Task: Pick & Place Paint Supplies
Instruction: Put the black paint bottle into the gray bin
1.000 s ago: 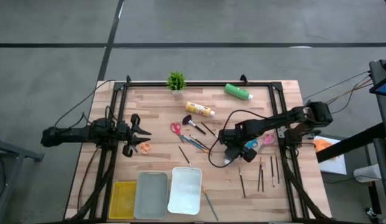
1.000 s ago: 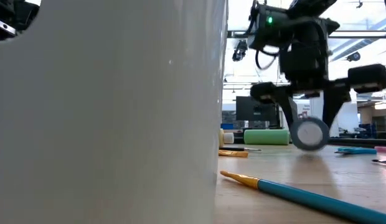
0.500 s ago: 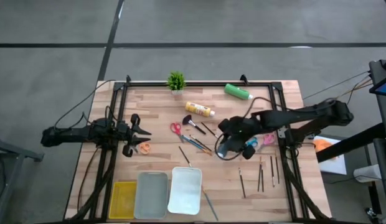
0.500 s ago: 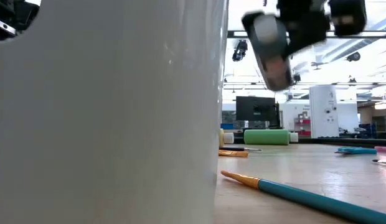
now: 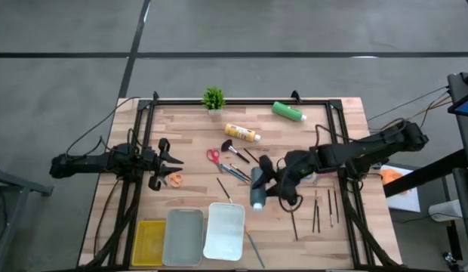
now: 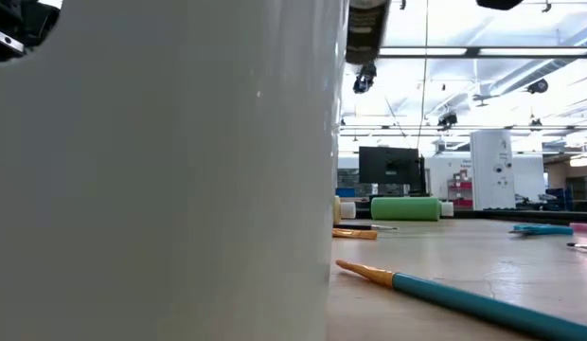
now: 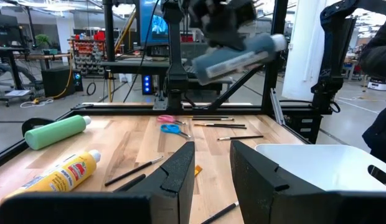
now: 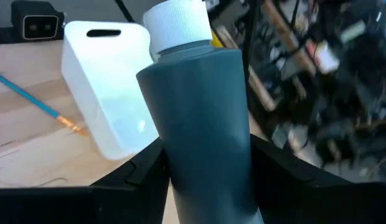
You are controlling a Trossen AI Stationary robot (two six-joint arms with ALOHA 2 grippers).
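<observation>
My right gripper (image 5: 278, 180) hangs over the middle of the table, shut on a grey-blue paint bottle (image 5: 257, 186) with a white cap (image 8: 177, 23). The bottle also shows high up in the left wrist view (image 7: 235, 57). Just beyond its cap, nearer the front edge, the white tray (image 5: 224, 230) rests flat on the table. My left gripper (image 5: 170, 160) waits open at the left edge, level, with nothing between its fingers (image 7: 179, 177). Orange scissors (image 5: 174, 180) lie beside it. My right gripper pinches the bottle's body (image 8: 187, 177) between its two fingers (image 8: 142, 177), on the half away from the cap. The fingers slant down from the table's right and lie across the bottle. The bottle is lifted clear, roughly level, its cap toward the near edge.
A green bottle (image 5: 289, 111), a yellow bottle (image 5: 241, 134) and a potted plant (image 5: 213, 98) are at the back. Red scissors (image 5: 213, 156) and brushes (image 5: 238, 172) lie mid-table, thin dark pencils (image 5: 317, 211) at the right, yellow (image 5: 149, 242) and grey (image 5: 183, 236) trays at front left.
My right gripper has risen from just above the table, carrying the grey-blue bottle up and toward the table's left. It has tipped from pointing down toward nearly level and rolled, so the bottle now lies about level above the table near the white tray.
</observation>
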